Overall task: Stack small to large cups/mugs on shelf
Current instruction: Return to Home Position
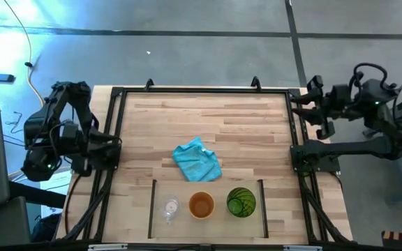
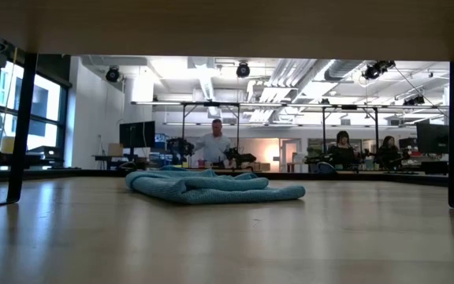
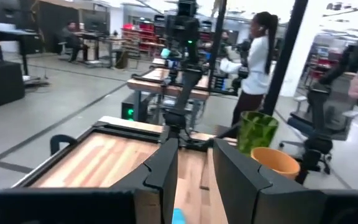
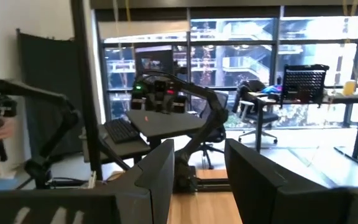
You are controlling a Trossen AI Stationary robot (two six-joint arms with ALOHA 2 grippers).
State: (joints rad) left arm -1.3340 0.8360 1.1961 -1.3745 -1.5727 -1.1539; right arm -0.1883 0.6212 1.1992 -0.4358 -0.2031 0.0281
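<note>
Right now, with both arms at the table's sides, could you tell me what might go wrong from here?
The clear glass, orange cup and green tumbler stand close together in a row on the shelf; nudging one could tip its neighbour. The blue cloth lies just beyond that row, so a later reach might drag it into them. The left gripper and right gripper, both open and empty, wait at the table's edges.

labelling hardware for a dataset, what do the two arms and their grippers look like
The left arm and right arm are both black, built of chunky jointed segments. A black cable loops over the right arm, which also shows a small green light. The left gripper and right gripper each have two flat, dark, angular fingers. No markings are readable.
</note>
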